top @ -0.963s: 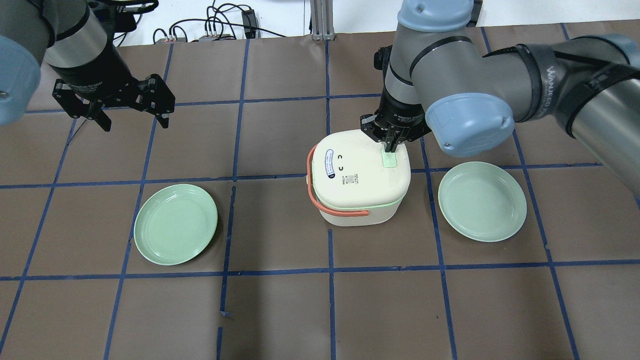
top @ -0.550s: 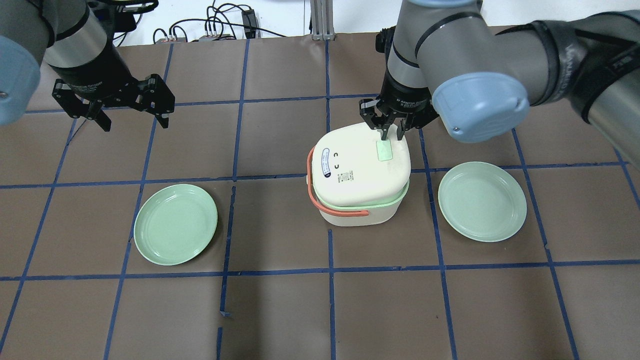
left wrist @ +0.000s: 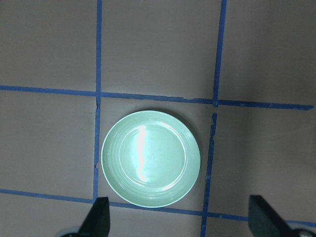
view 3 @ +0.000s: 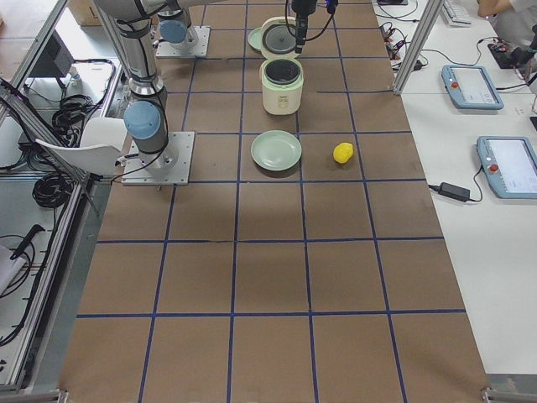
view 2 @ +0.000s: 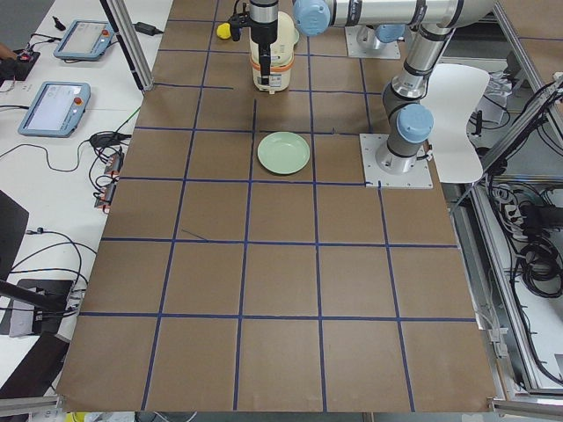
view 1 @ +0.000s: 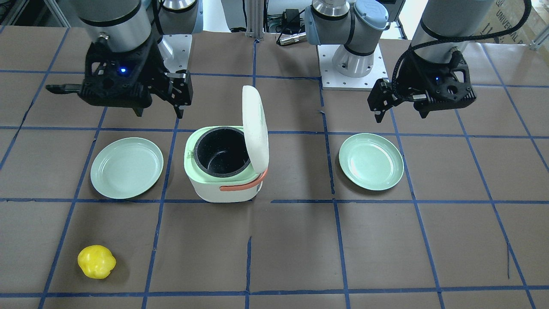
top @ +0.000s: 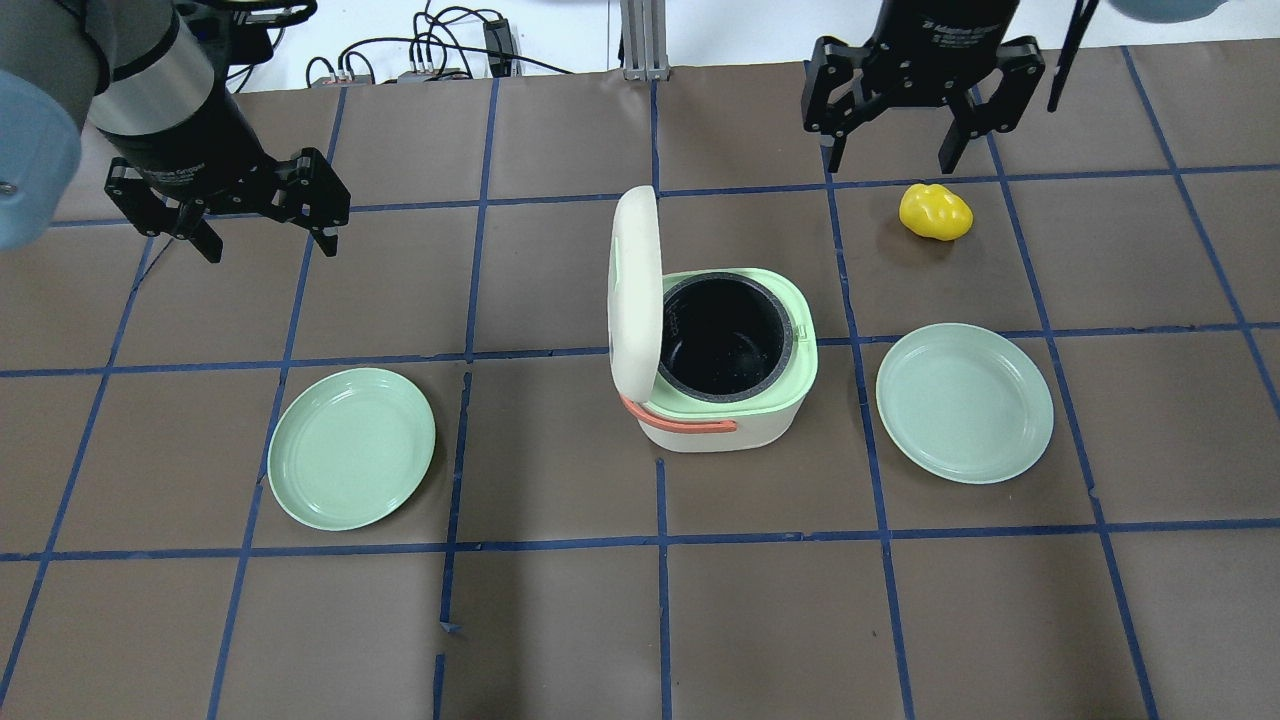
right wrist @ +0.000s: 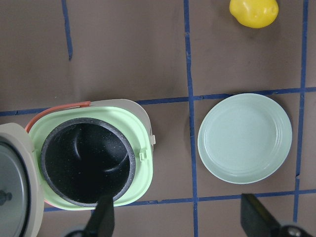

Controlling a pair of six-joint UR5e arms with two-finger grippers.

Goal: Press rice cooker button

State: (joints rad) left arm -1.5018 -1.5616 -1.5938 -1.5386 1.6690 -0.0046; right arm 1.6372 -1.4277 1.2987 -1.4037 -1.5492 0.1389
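Note:
The white rice cooker [top: 720, 425] stands mid-table with its lid [top: 635, 290] swung up on edge at its left, and the dark inner pot [top: 725, 340] is bare. The lid's button is hidden, as the lid shows edge-on. My right gripper [top: 893, 150] is open and empty, raised beyond the cooker at the back right. Its wrist view looks down on the open cooker [right wrist: 143, 182]. My left gripper [top: 270, 245] is open and empty, hovering at the back left, far from the cooker. The front view shows the cooker [view 1: 223, 191] and its upright lid [view 1: 255, 124].
A green plate [top: 350, 448] lies left of the cooker and another green plate [top: 965, 402] lies right of it. A yellow pepper [top: 935, 212] lies at the back right, beyond the right plate. Cables run along the table's far edge.
My right gripper has left the lid's button, risen, drawn back toward the far right and opened wide. The lid has sprung from closed to upright. The left arm has not moved.

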